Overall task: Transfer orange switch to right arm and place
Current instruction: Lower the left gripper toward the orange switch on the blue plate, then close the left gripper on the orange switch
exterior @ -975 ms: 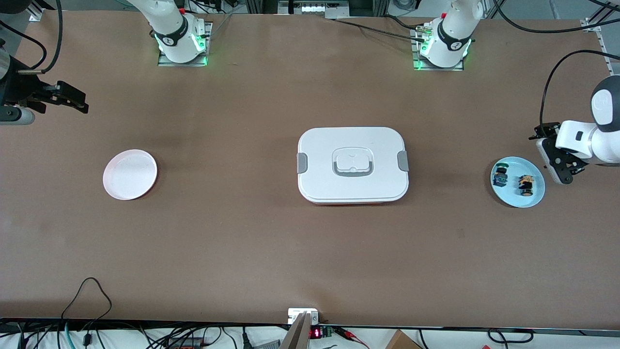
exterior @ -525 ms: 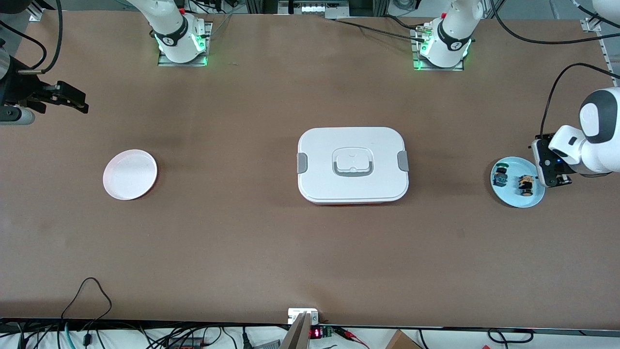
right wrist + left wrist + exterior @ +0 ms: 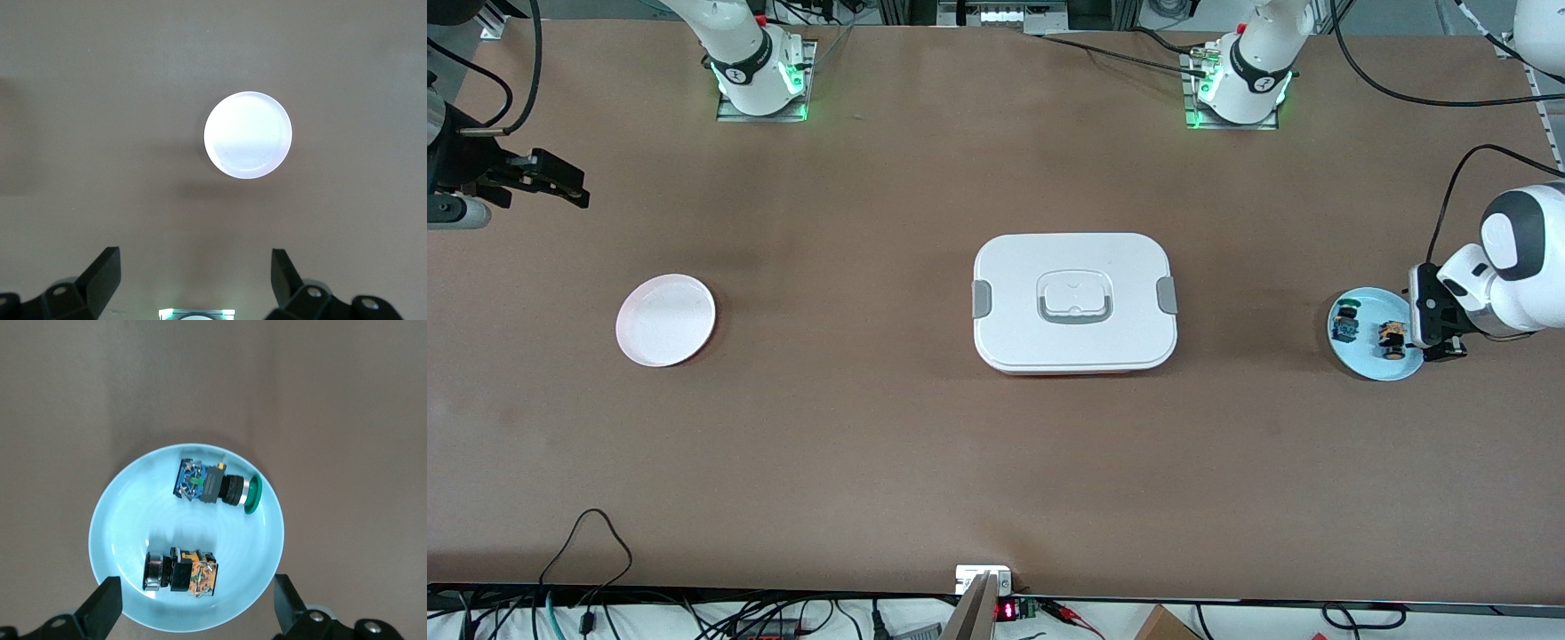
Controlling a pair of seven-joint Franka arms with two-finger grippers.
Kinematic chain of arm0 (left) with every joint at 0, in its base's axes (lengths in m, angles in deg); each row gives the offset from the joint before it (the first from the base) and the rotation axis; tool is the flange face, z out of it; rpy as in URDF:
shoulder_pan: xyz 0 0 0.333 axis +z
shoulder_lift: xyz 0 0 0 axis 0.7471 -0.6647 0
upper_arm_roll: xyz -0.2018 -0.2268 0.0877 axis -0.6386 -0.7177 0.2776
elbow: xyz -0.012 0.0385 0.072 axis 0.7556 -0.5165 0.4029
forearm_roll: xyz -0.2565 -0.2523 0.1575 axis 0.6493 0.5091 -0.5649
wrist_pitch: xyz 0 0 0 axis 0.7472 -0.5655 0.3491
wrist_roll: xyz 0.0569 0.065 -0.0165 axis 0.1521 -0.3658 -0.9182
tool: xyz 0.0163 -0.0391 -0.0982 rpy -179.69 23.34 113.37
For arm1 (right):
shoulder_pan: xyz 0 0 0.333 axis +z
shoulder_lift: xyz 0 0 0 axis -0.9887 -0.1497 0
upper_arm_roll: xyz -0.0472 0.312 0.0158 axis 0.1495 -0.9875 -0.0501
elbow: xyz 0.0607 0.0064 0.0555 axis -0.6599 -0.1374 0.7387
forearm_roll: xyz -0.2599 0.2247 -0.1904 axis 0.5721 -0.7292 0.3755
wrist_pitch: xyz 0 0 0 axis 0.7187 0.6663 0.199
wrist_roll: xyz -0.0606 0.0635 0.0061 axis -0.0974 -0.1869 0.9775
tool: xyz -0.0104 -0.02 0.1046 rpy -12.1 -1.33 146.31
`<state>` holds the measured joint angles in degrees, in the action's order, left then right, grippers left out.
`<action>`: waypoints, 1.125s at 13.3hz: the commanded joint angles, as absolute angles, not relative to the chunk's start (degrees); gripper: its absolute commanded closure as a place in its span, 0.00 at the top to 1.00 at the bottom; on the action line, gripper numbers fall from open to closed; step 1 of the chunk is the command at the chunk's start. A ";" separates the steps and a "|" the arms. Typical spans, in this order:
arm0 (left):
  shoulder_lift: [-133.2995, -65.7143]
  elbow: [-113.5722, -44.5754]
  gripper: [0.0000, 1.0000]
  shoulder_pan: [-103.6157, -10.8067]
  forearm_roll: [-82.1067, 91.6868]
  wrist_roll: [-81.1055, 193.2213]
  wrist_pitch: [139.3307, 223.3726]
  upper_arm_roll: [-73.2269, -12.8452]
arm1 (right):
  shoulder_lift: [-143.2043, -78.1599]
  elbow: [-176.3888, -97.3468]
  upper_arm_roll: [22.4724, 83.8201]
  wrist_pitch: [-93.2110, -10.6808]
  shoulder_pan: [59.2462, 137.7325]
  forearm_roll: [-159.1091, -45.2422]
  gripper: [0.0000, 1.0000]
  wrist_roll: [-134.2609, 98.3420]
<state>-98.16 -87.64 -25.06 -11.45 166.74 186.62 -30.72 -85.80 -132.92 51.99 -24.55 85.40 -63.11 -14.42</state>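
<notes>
Fingers (image 3: 103, 610) of both grippers apart; blue plate (image 3: 120, 520) holds orange switch (image 3: 181, 571), green switch (image 3: 217, 486).

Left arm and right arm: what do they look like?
The left arm is white with a dark grey joint cap, a black cable and a black tool. The right arm shows a silver cylinder, black cables and a black tool. Both bases glow green.

left gripper (image 3: 1430, 331) is hanging right over the light blue plate (image 3: 1371, 366), pointed straight down, fingers (image 3: 103, 612) spread wide with nothing in them. right gripper (image 3: 560, 188) is way off from that plate, parked up in the air at the right arm's end of the table, jaws open too, just waiting
</notes>
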 commanded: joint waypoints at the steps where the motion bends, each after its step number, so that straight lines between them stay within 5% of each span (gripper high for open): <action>1: -100.24 -88.26 1.00 -22.85 -12.46 171.04 191.08 -31.39 | -84.84 -133.03 51.74 -24.04 85.26 -63.40 1.00 -15.13; 15: -106.58 -88.17 1.00 -20.48 -12.11 176.59 201.21 -31.48 | -84.93 -132.94 51.65 -24.39 85.26 -63.31 1.00 -15.21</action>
<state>-106.49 -88.18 -21.35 -11.45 175.28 200.32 -30.78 -85.80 -132.91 51.93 -24.60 85.43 -63.11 -14.43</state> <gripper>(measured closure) 0.000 0.000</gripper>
